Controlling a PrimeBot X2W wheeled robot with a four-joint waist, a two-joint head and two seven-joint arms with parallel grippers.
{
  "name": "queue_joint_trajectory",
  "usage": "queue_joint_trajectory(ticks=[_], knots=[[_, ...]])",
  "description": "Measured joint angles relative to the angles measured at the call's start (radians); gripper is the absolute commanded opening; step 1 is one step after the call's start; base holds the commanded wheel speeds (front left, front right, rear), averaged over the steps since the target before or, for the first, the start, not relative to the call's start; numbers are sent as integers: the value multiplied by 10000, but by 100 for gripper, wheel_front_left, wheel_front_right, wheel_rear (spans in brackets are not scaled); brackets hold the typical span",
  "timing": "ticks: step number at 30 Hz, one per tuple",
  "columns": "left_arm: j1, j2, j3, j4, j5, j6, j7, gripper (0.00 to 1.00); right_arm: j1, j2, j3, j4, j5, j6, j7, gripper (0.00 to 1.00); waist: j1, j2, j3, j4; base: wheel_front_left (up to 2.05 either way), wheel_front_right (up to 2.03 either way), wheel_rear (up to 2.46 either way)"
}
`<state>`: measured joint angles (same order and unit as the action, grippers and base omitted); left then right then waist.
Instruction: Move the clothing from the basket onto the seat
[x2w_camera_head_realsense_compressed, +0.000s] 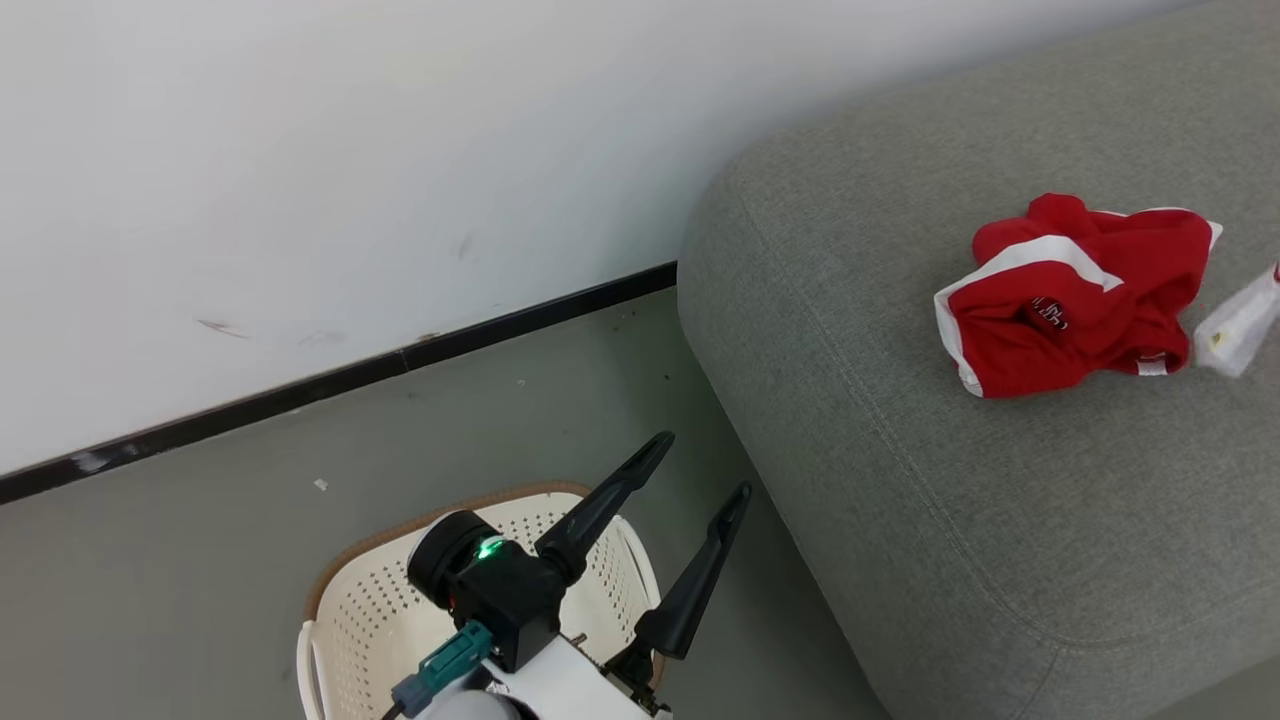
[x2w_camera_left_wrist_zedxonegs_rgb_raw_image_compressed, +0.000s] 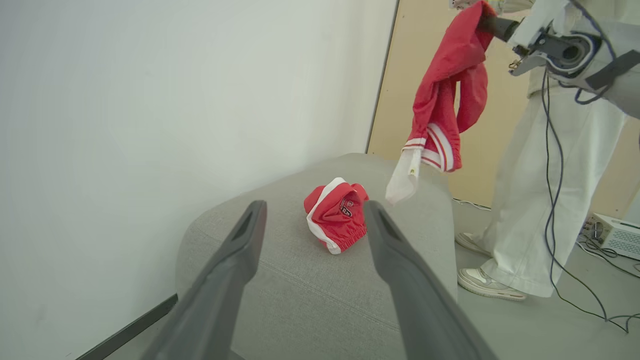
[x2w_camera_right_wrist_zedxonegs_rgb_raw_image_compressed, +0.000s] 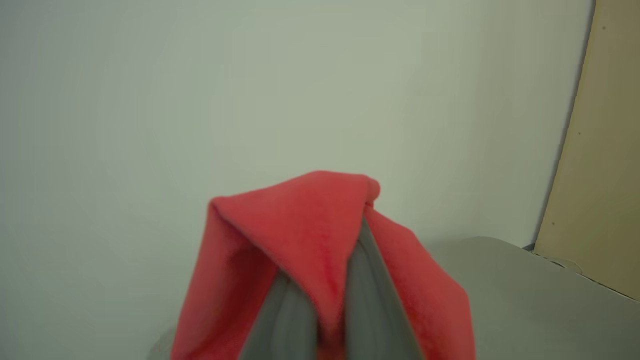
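One red garment (x2w_camera_head_realsense_compressed: 1070, 300) with white trim lies crumpled on the grey seat (x2w_camera_head_realsense_compressed: 900, 450); the left wrist view shows the garment (x2w_camera_left_wrist_zedxonegs_rgb_raw_image_compressed: 335, 215) on the seat (x2w_camera_left_wrist_zedxonegs_rgb_raw_image_compressed: 300, 295) beyond my fingers. My left gripper (x2w_camera_head_realsense_compressed: 700, 465) is open and empty above the basket (x2w_camera_head_realsense_compressed: 340, 600), whose inside is partly hidden by my arm. My right gripper (x2w_camera_left_wrist_zedxonegs_rgb_raw_image_compressed: 492, 22) is shut on a second red garment (x2w_camera_left_wrist_zedxonegs_rgb_raw_image_compressed: 450, 85), which hangs in the air over the seat's far end. In the right wrist view that garment (x2w_camera_right_wrist_zedxonegs_rgb_raw_image_compressed: 310, 225) drapes over the shut gripper (x2w_camera_right_wrist_zedxonegs_rgb_raw_image_compressed: 357, 235). Its white end (x2w_camera_head_realsense_compressed: 1240, 325) dangles beside the lying garment.
A white wall with a dark skirting (x2w_camera_head_realsense_compressed: 350, 375) runs behind the basket and seat. A person in white trousers (x2w_camera_left_wrist_zedxonegs_rgb_raw_image_compressed: 530, 200) stands beyond the seat's far end. Cables (x2w_camera_left_wrist_zedxonegs_rgb_raw_image_compressed: 555, 225) and a pale box (x2w_camera_left_wrist_zedxonegs_rgb_raw_image_compressed: 615, 235) are on the floor there.
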<state>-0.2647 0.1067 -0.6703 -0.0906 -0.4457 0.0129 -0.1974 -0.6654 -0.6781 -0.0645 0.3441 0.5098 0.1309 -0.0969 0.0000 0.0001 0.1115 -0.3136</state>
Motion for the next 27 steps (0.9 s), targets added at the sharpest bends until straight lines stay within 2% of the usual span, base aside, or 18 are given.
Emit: queue_joint_trajectory(ticks=[5, 10, 17, 27], knots=[[-227, 33, -73, -245, 188, 23, 128, 100, 2, 253, 489, 976, -476, 0, 249, 0, 0, 0, 333, 232, 0, 0, 0], [-381, 199, -203, -420, 257, 31, 393, 100, -3, 1223, 809, 1960, -943, 2, 263, 0, 0, 0, 767, 543, 0, 0, 0], [-597, 245, -345, -489, 272, 6, 658, 100, -346, 2088, 1396, 2502, -1572, 2, 169, 0, 0, 0, 1206, 851, 0, 0, 0], [-845, 207, -209, -568, 205, -84, 740, 100, -389, 2443, 1444, 3511, -2554, 2, -307, 0, 1, 0, 1876, 1270, 0, 0, 0]])
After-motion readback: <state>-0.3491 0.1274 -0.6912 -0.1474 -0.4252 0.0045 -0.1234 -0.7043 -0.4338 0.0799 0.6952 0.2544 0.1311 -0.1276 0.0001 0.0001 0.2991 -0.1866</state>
